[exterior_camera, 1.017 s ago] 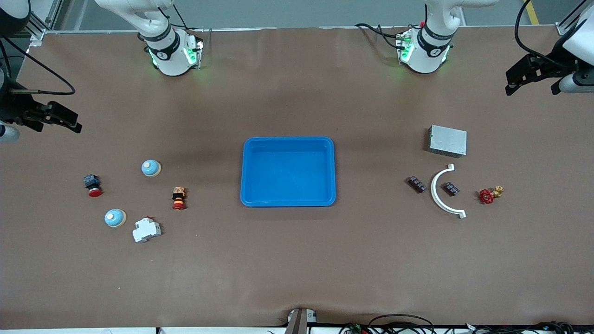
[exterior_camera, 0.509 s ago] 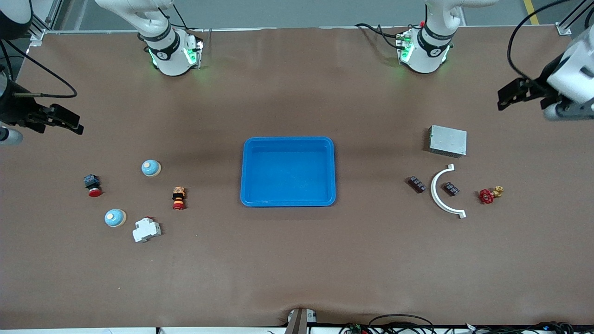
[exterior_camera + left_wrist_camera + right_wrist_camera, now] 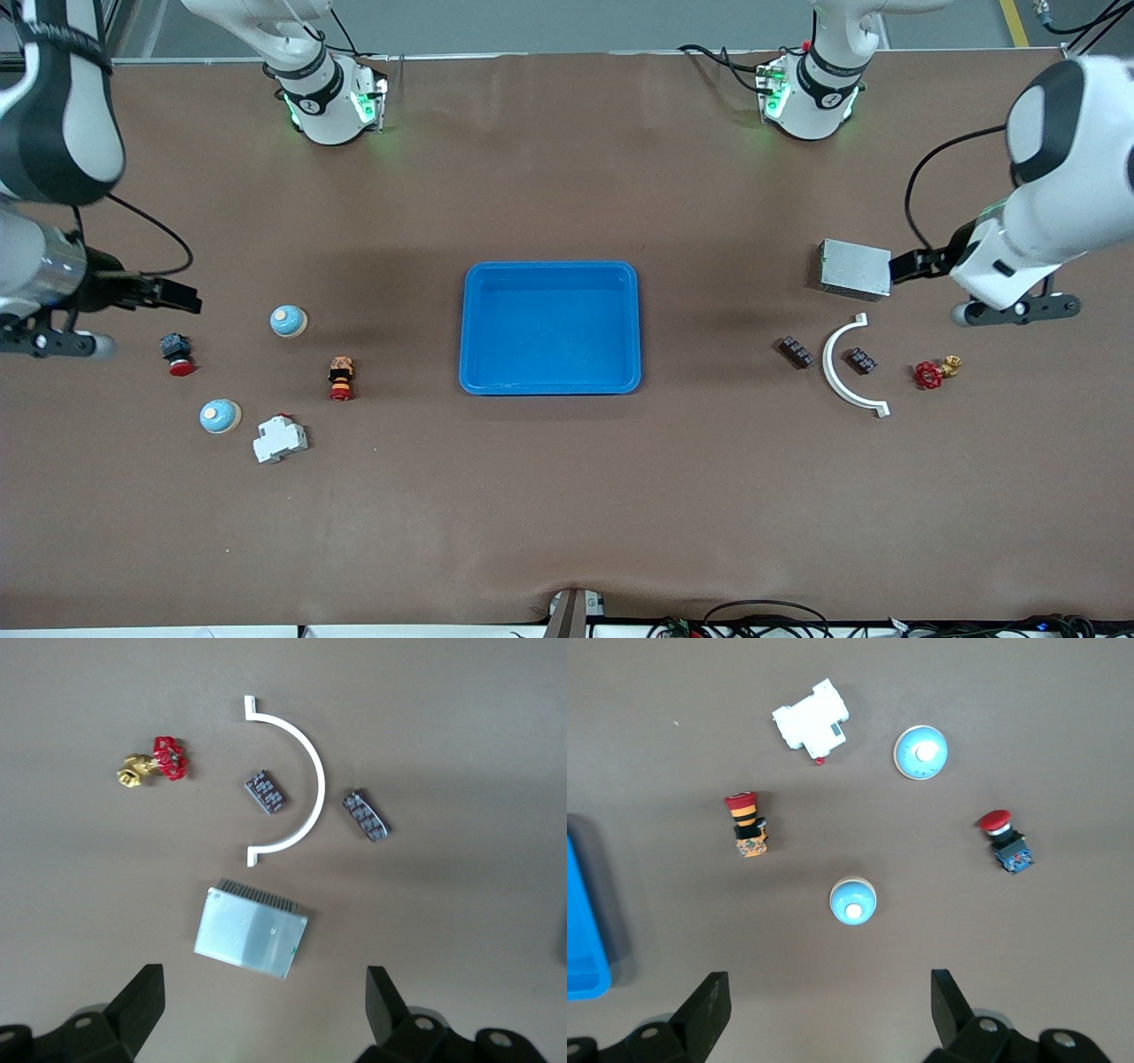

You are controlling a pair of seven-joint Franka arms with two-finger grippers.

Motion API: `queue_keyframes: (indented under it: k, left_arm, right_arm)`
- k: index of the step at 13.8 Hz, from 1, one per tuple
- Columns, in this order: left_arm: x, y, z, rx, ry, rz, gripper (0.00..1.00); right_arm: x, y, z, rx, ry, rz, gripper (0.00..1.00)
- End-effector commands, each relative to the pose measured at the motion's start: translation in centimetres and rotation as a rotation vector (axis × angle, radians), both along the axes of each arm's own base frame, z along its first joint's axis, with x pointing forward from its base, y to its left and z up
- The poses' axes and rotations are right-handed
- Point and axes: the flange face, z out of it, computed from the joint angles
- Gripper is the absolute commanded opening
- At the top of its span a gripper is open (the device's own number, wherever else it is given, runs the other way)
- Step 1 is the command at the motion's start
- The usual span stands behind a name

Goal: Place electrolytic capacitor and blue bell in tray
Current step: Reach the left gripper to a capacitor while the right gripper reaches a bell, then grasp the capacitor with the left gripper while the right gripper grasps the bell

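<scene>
Mix-up risk on both sides before anything's even grabbed

Right gripper [image 3: 173, 295] first: fingers spread wide, nothing between them, hanging over the right arm's end of the table near a red mushroom push button [image 3: 176, 353]. From its wrist cam there are two blue bells: one [image 3: 852, 902] close to the gripper, another [image 3: 920, 752] farther out beside a white DIN-rail breaker [image 3: 811, 717]. Only one is asked for, so no real problem there, but those domes look smooth and rounded. My guess is that a slightly off-centre pinch squirts the bell sideways instead of lifting it.

Left gripper [image 3: 912, 264] is also spread and empty, up over the grey metal box [image 3: 855, 268] at the left arm's end. This is where I'd worry more. I honestly can't pick out anything that looks like a classic can-style electrolytic capacitor. The closest candidates are two small dark blocky components [image 3: 266, 791] and [image 3: 366, 815], sitting either side of a white curved bracket [image 3: 306, 771]. One is inside the arc, so a finger coming down there could clip the bracket and drag it along. A red-handled brass valve [image 3: 156, 763] sits nearby too.

Tray [image 3: 550, 266] is mid-table, empty, well apart from both clusters. That makes for a long carry, so a weak grip has plenty of time to drop something.
</scene>
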Motion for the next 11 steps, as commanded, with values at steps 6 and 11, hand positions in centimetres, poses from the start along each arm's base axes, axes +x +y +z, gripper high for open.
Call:
queue_keyframes:
  k: [6,11]
  left_arm:
    - [-0.6,-1.0,-14.5,0.006,-0.090,0.296,0.91]
    - [-0.2,-4.0,-20.5,0.006,-0.114,0.511,0.83]
  right_arm:
    - [0.5,-3.5,-15.4,0.015,0.014,0.072,1.00]
    - [-1.9,-3.3,-20.0,0.014,-0.004,0.076,1.00]
